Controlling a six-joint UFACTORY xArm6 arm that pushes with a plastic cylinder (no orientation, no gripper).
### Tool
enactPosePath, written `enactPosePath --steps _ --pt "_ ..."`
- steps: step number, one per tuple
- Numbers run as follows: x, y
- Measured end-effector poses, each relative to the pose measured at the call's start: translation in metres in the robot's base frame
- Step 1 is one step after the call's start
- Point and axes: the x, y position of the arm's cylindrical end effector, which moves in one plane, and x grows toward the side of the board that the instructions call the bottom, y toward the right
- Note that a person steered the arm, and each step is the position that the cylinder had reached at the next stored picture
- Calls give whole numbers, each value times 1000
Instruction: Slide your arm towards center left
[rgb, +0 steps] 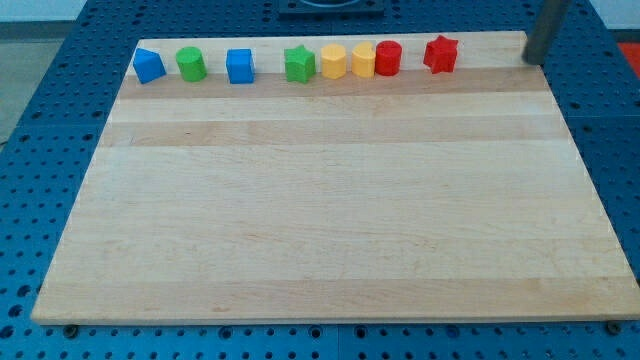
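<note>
One tilted rod, tip (532, 60) top-right.

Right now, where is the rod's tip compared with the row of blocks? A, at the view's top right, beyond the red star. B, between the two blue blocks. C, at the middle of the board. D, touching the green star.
A: my tip sits at the view's top right corner of the board, apart from the red star that ends the row.
</note>
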Motion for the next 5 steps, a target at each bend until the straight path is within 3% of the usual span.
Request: enactPosePath --steps 3,4,5 --pt "1 -17" --pt "12 -47" --pt "46 -148"
